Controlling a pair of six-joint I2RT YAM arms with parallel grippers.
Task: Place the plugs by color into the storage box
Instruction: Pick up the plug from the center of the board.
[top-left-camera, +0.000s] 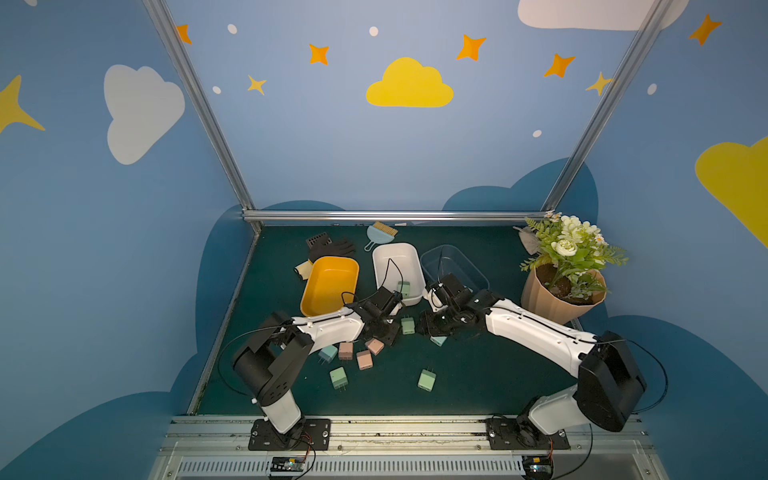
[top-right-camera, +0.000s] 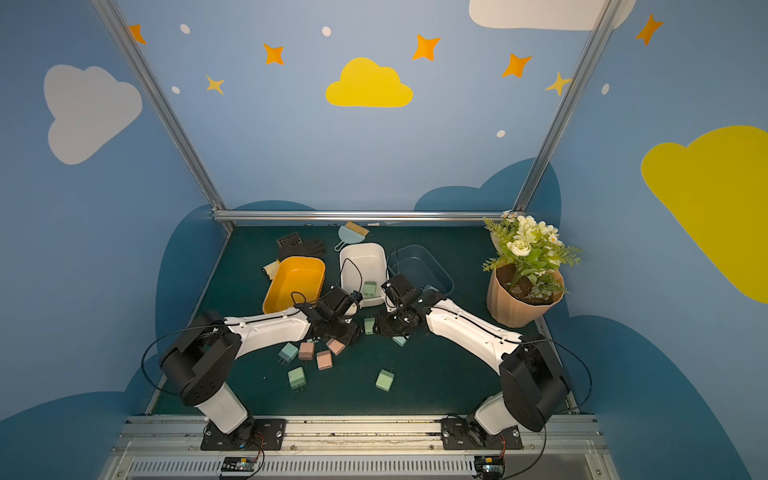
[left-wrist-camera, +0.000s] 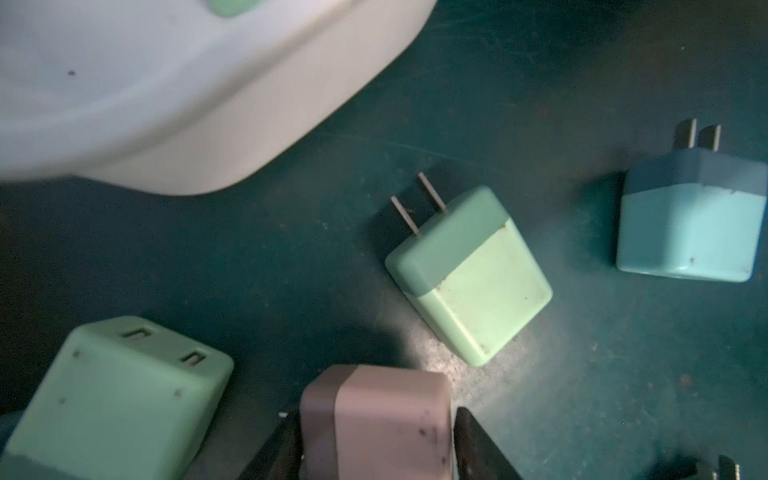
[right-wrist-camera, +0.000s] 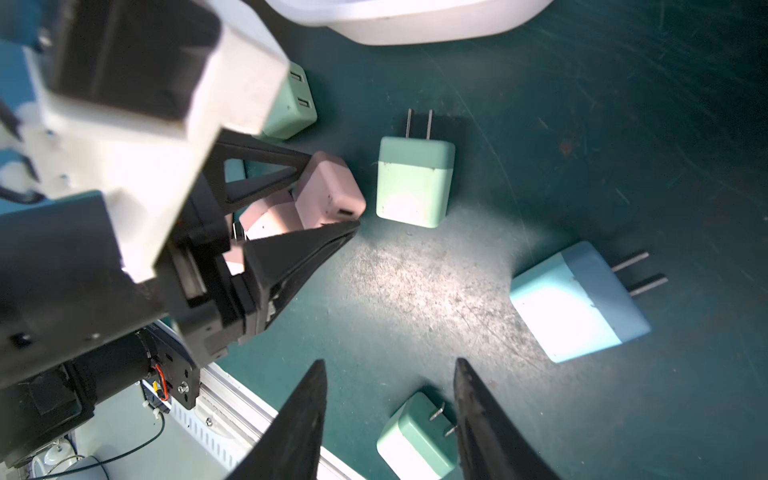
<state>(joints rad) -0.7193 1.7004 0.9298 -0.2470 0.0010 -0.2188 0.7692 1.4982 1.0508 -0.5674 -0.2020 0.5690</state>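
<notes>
A shallow yellow plastic storage box (top-left-camera: 330, 284) sits at the left with no plug showing in it, its long axis running near to far. Just right of its near end, the left gripper (left-wrist-camera: 376, 415) presses its jaws on both sides of a pastel pink cube-shaped plug (right-wrist-camera: 326, 187), low over the mat. That box, far-left of the plug, looks like its likely home, and this arm is nearer. The right gripper (right-wrist-camera: 390, 360) hovers with jaws parted, holding nothing
</notes>
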